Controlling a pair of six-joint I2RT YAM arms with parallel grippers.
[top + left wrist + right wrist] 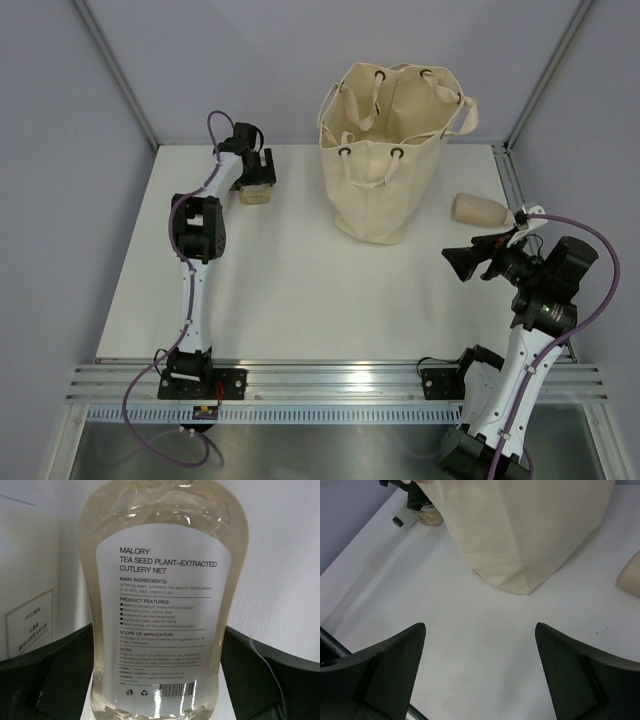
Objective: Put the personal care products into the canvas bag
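Amber-beige bottle (160, 605), upper left of the top view, between the left pincer's open fingers, well apart from the canvas bag (385, 150) at upper centre. Peach bottle (478, 210) lies on the worktop (290, 290) right of the bag; right pincer (458, 264) spread wide nearby.

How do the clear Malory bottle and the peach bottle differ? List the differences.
Look: the Malory bottle is clear, holding pale yellow liquid, with a white printed label; the peach bottle is opaque, no label showing.
Hold: the Malory bottle sits between the left gripper's fingers; the peach bottle lies free on its side.
Place: Malory bottle left of the canvas bag, peach bottle right.
Both are outside it.
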